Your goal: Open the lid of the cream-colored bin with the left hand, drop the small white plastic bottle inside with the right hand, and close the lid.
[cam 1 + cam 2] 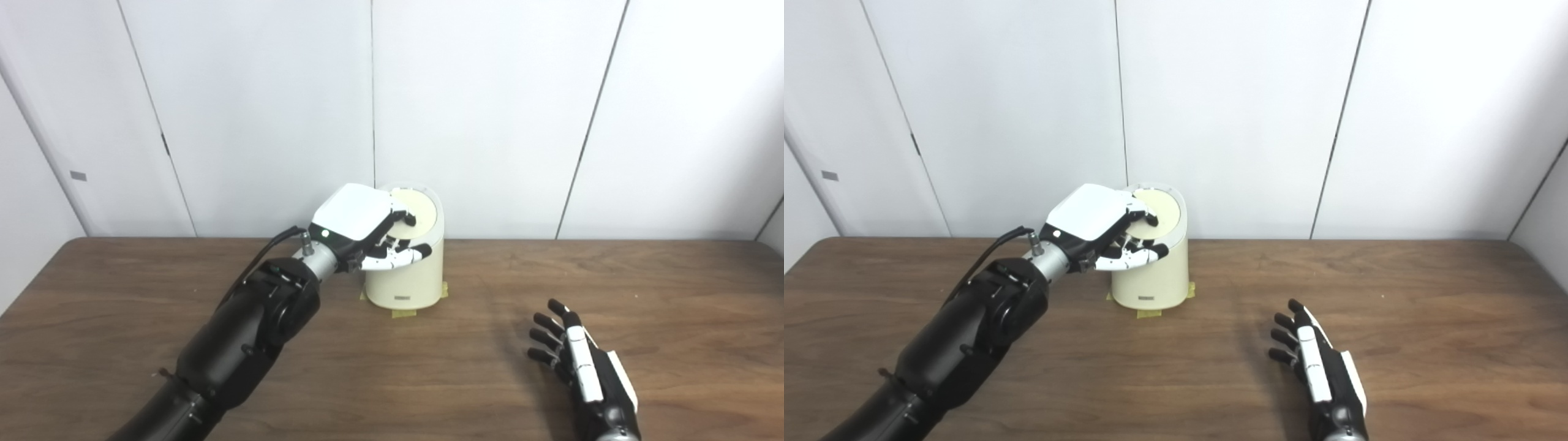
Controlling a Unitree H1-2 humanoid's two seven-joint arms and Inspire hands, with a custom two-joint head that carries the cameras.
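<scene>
The cream-colored bin [405, 277] stands at the back middle of the table, its round lid [424, 210] lying down on the rim. My left hand [366, 228] rests on the lid's left side: the fingers [401, 217] lie curled on top and the thumb stretches along the bin's front just under the rim, gripping nothing. My right hand [576, 361] hovers low over the table at the front right, open and empty, fingers spread and pointing away from me. No small white bottle shows in either view.
The bin is fixed to the brown wooden table [122, 306] with strips of yellowish tape [404, 313] at its base. White wall panels [490, 92] stand right behind the table's far edge.
</scene>
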